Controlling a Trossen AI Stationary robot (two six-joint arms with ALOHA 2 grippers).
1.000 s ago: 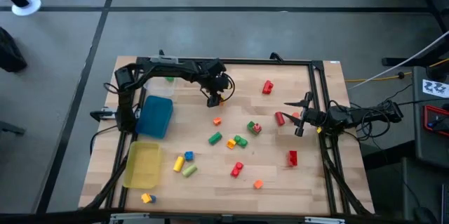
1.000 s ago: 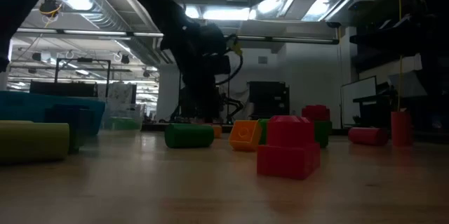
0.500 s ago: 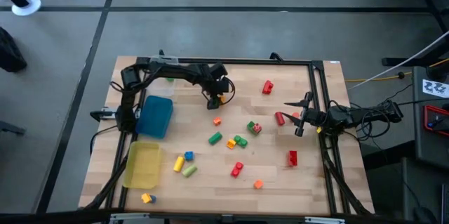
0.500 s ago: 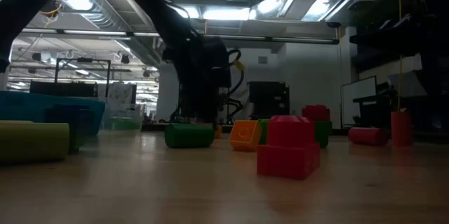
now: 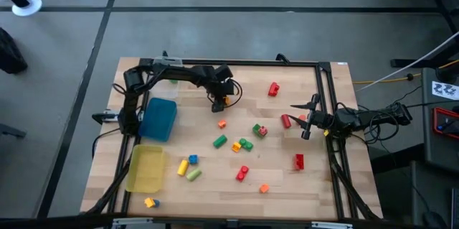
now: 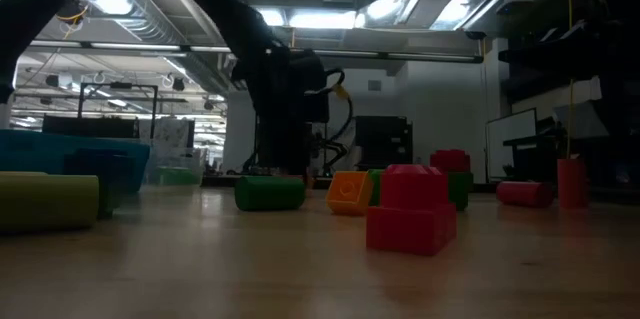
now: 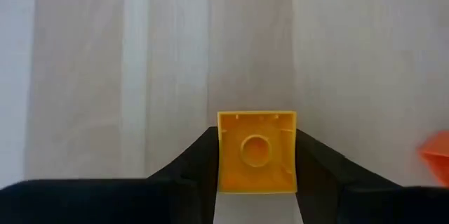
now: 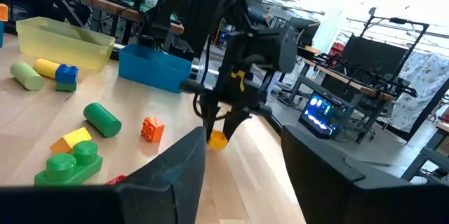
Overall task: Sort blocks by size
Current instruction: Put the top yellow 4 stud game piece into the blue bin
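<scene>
Blocks in red, green, yellow and orange lie scattered over the wooden table. Among them are a red brick, a small orange piece and a green cylinder. My left gripper points steeply down at the far left-centre, shut on a small yellow square block, which also shows in the right wrist view. My right gripper waits level at the right edge, open, beside a red cylinder. My left gripper pinches the yellow block by two opposite side faces between its two fingers. The fingers slant steeply down from above. The block's face with a round ring looks toward the wrist camera. I cannot tell whether it rests on the table or hangs just above it.
A blue tray and a yellow tray stand along the left side. A green-and-red cluster, a yellow-blue piece, a pale green cylinder and red blocks lie toward the near side.
</scene>
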